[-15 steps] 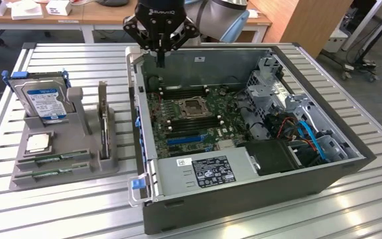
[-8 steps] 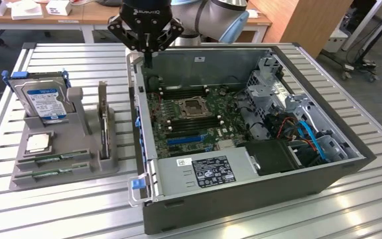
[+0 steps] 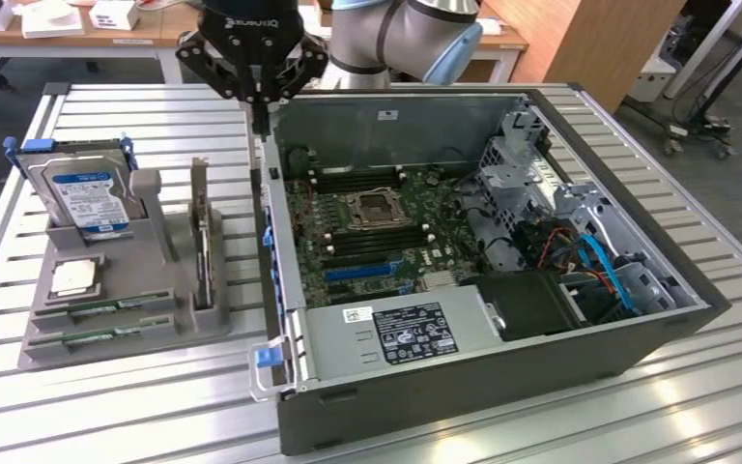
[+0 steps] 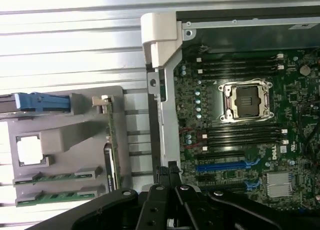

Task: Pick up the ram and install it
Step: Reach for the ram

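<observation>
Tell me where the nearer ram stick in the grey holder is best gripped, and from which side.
Grip the ram at the middle of its upper edge, coming straight down, pinching its two flat faces. It seems to stand on edge in a slot of the grey holder, whose walls block its sides and ends, so probably only the top is free.

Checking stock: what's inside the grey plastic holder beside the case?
A silver hard drive with blue label, a tall upright expansion card, a square pale chip and two long green ram sticks. Slots in the holder hide the drive's and card's lower edges.
</observation>
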`<move>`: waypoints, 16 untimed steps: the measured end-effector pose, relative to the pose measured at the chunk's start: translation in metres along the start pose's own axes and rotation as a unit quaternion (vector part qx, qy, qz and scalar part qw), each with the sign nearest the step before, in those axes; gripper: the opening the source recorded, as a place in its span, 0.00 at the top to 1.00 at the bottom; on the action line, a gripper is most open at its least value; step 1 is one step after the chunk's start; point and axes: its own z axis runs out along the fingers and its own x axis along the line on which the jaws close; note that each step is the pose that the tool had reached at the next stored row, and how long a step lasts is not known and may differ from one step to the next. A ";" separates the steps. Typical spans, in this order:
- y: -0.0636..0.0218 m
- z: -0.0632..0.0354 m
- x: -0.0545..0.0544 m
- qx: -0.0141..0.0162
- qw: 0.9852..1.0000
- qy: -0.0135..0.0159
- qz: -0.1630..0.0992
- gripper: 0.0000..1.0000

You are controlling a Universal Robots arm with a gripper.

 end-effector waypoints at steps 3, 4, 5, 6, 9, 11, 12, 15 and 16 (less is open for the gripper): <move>-0.0008 -0.0001 0.009 0.000 1.000 0.000 0.001 0.90; -0.0011 -0.0001 0.012 0.000 1.000 0.000 0.001 0.90; -0.0014 0.0000 0.015 0.000 1.000 0.000 0.001 0.90; -0.0017 0.0000 0.019 0.000 1.000 0.000 0.002 0.90; -0.0025 0.0000 0.028 0.000 1.000 0.000 0.003 0.90; -0.0031 0.0001 0.034 0.000 1.000 0.000 0.004 0.90; -0.0034 0.0000 0.038 0.000 1.000 0.000 0.004 0.90; -0.0042 0.0001 0.047 0.000 1.000 0.000 0.005 0.90; -0.0045 0.0001 0.050 0.000 1.000 0.000 0.005 0.90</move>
